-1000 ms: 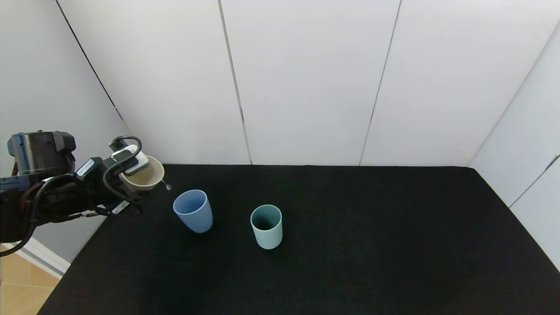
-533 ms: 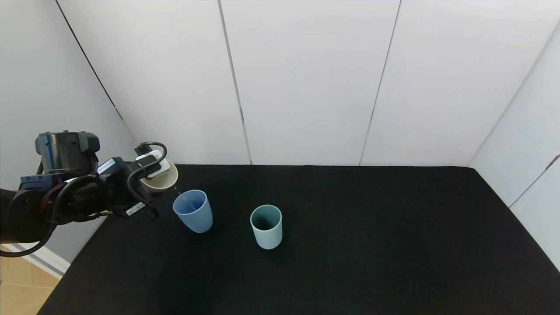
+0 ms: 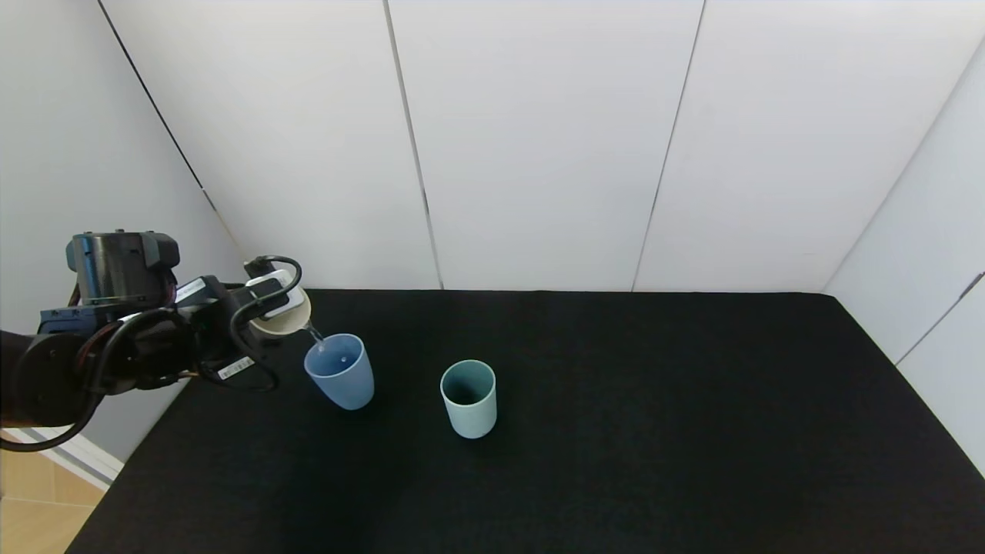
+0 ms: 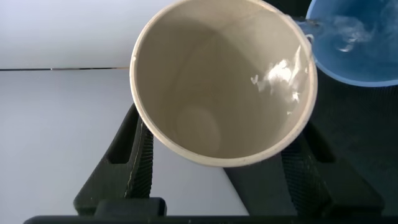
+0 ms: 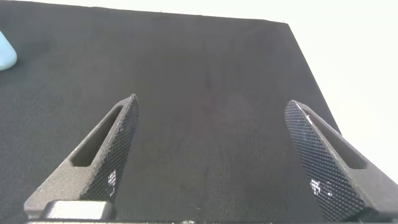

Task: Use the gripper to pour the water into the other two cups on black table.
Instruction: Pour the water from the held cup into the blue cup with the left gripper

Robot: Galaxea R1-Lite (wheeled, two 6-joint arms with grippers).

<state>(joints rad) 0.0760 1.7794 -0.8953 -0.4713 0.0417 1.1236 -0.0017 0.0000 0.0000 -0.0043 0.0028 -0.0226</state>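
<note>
My left gripper [image 3: 269, 309] is shut on a cream-beige cup [image 3: 285, 318], held tilted just left of and above the periwinkle blue cup [image 3: 341, 372]. A thin stream of water [image 3: 314, 333] runs from the cream cup's lip into the blue cup. In the left wrist view the water [image 4: 283, 78] glints inside the cream cup [image 4: 205, 93], and the blue cup [image 4: 354, 43] lies right past its rim. The pale teal-green cup [image 3: 469, 398] stands upright to the right on the black table [image 3: 654, 400]. Only the right wrist view shows my right gripper [image 5: 211, 109], which is open above bare cloth.
White wall panels [image 3: 539, 138] close the table at the back and on both sides. The table's left edge [image 3: 131, 454] drops to a wooden floor. A sliver of a pale cup [image 5: 5, 53] shows at the edge of the right wrist view.
My left gripper carried the cream cup rightward toward the blue cup and tipped it further. The drip off its lip has become a stream landing in the blue cup.
</note>
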